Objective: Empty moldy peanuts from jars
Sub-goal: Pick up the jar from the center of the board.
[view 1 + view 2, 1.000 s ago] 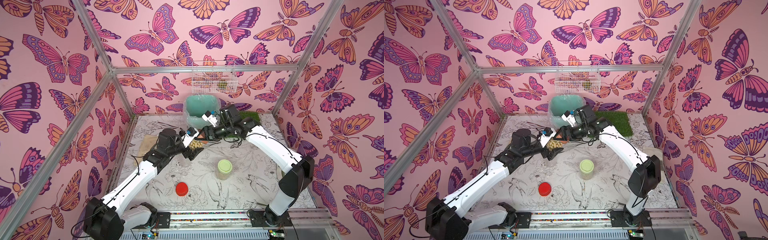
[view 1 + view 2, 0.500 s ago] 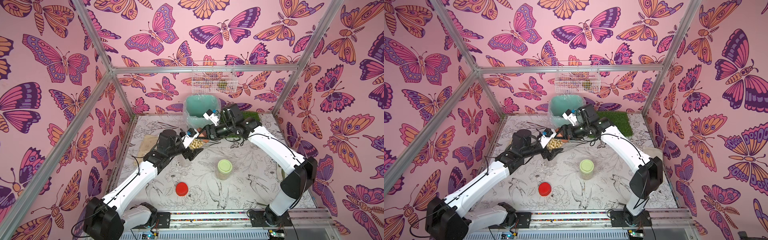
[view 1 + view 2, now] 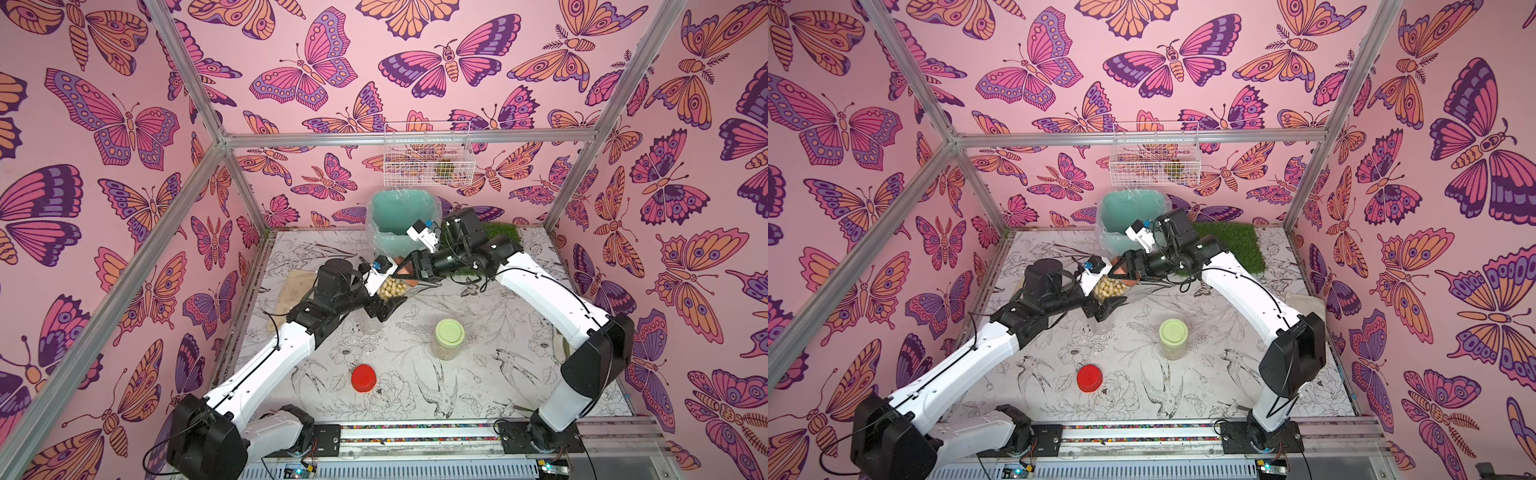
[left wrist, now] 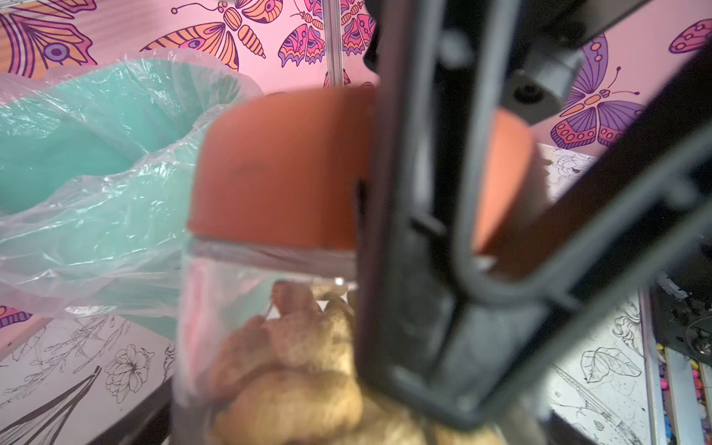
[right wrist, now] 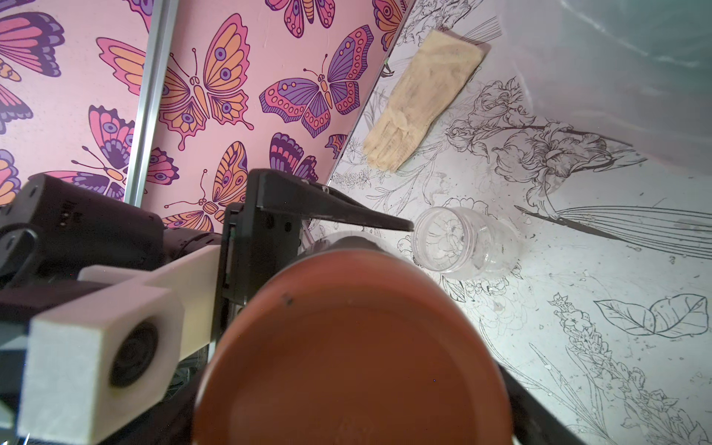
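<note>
I have the jar (image 3: pixel 390 287) up off the worktop (image 3: pixel 498 374), toward its back edge and just in front of the teal bin (image 3: pixel 384 243). It is tilted with its lid end toward the bin, and the moldy peanuts (image 3: pixel 1108 286) are heaped against the clear wall. My right gripper (image 3: pixel 409 271) is clamped across the brown lid (image 5: pixel 346 346), which sits on the jar. The body lies between the fingers of my left gripper (image 3: pixel 388 295), though I cannot tell whether they press on it. I judge the jar light, its wall thin, smooth and slippery, likely to flex if squeezed. So I would take the body around its middle, firmly but not hard, and hold the lid by its rim. The peanuts are loose and should pour at once, so the mouth belongs over the bin first
</note>
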{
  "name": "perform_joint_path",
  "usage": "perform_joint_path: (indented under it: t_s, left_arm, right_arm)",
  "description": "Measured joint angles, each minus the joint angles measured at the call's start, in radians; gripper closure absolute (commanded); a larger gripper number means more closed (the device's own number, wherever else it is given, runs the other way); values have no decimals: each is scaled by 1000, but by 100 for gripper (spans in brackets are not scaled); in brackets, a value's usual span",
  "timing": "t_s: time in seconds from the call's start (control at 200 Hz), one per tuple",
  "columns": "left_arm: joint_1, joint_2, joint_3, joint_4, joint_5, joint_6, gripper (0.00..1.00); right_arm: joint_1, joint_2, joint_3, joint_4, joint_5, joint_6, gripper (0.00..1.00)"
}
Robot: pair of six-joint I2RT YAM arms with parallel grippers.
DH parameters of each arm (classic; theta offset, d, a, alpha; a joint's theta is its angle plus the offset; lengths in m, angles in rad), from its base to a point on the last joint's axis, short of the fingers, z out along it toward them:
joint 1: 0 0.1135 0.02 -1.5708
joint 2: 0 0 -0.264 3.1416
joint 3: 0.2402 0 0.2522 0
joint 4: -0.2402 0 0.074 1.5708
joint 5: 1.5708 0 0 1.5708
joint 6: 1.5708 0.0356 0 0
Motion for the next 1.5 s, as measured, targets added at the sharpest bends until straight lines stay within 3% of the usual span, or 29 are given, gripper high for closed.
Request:
perform_joint_path:
  t_s: [0.335, 0.451, 0.531, 0.576, 0.666, 0.706, 0.776, 0.896, 0.921, 1.502]
  left_arm:
    - [0, 3, -2, 3, 11, 0, 43]
    - [0, 4, -3, 3, 11, 0, 70]
    - [0, 4, -3, 3, 11, 0, 90]
    - [0, 4, -4, 3, 11, 0, 100]
    - [0, 3, -6, 4, 11, 1, 100]
    - [0, 3, -7, 5, 11, 2, 100]
    - [0, 3, -16, 15, 16, 5, 100]
    - [-1, 1, -26, 26, 33, 12, 100]
    - [-1, 1, -26, 27, 38, 13, 100]
    - [25, 0, -54, 10, 54, 0, 100]
  right_arm:
    - [-2, 0, -5, 5, 0, 2, 100]
    - [-2, 0, -6, 6, 0, 2, 100]
    - [-2, 0, -6, 6, 0, 1, 89]
    - [-2, 0, -7, 6, 0, 0, 77]
    - [-2, 0, -7, 3, 2, -4, 43]
    - [-2, -1, -7, -1, 5, -8, 32]
    - [-1, -3, -7, -13, 14, -18, 18]
    - [0, -13, -7, -40, 31, -32, 9]
    - [0, -15, -7, -44, 34, -34, 0]
    - [-23, -40, 26, -151, 59, -134, 1]
